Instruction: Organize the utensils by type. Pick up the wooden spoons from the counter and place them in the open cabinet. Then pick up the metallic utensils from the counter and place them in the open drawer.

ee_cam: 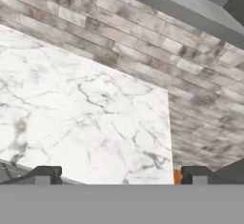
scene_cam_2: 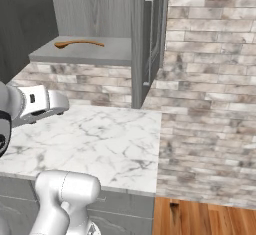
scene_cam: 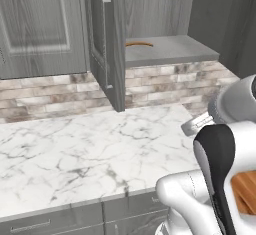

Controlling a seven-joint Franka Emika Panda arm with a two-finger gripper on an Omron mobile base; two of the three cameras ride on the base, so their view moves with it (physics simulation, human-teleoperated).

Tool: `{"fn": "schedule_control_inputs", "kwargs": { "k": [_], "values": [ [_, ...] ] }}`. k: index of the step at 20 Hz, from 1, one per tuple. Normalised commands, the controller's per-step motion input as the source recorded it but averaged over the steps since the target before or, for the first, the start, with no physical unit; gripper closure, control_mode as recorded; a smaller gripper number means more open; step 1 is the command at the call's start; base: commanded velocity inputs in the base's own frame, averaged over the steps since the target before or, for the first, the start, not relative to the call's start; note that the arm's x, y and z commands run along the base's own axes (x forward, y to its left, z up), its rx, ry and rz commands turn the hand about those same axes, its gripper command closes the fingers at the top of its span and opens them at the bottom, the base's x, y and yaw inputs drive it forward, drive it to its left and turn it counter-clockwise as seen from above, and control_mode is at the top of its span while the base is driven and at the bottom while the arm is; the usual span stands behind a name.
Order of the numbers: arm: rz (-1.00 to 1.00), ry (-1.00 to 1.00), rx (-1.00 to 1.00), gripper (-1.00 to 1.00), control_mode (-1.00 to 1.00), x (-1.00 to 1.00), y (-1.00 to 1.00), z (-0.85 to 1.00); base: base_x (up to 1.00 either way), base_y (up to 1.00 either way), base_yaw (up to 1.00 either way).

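One orange-brown wooden spoon (scene_cam: 139, 44) (scene_cam_2: 80, 43) lies on the lower shelf of the open cabinet (scene_cam: 170, 53) (scene_cam_2: 85, 55). Below the cabinet runs the white marble counter (scene_cam: 90, 154) (scene_cam_2: 100, 139) (ee_cam: 71, 113), bare where it shows. My gripper (ee_cam: 119, 175) hovers over the counter's front edge, facing the brick wall. It is open, its two dark fingertips (ee_cam: 44, 174) spread wide with nothing between them. The white hand (scene_cam_2: 44, 103) sits no lower than the cabinet shelf. The metallic utensils and the open drawer are out of view.
The cabinet door (scene_cam: 107, 44) (scene_cam_2: 147, 39) stands swung out over the counter's back. A brick backsplash (scene_cam: 60, 96) runs behind, and a brick wall (scene_cam_2: 210, 129) borders the counter's right end. Closed grey drawers (scene_cam: 30, 225) sit under the counter. Wood floor (scene_cam_2: 200, 219) shows lower right.
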Motion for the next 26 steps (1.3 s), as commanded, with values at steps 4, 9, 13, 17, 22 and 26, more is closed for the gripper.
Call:
{"fn": "schedule_control_inputs", "kwargs": {
  "k": [4, 9, 13, 17, 22, 26],
  "values": [
    [0.0, 0.0, 0.0, -1.0, -1.0, 0.0, 0.0, 0.0, 0.0, 0.0, 0.0],
    [0.0, -0.01, 0.0, -1.0, 1.0, -0.1, 0.0, 0.0, -0.08, 0.0, 0.0],
    [0.0, 0.0, 0.0, -1.0, 1.0, 0.0, 0.0, 0.0, -0.56, -0.15, -0.08],
    [0.0, 0.0, 0.0, -1.0, 1.0, 0.0, 0.0, 0.0, -0.29, -0.34, -0.48],
    [0.0, 0.0, 0.0, -1.0, 1.0, 0.0, 0.0, 0.0, 0.0, -0.3, -0.72],
    [0.0, 0.0, 0.0, -1.0, 1.0, 0.0, 0.0, 0.0, 0.02, -0.27, -0.89]
  ]
}}
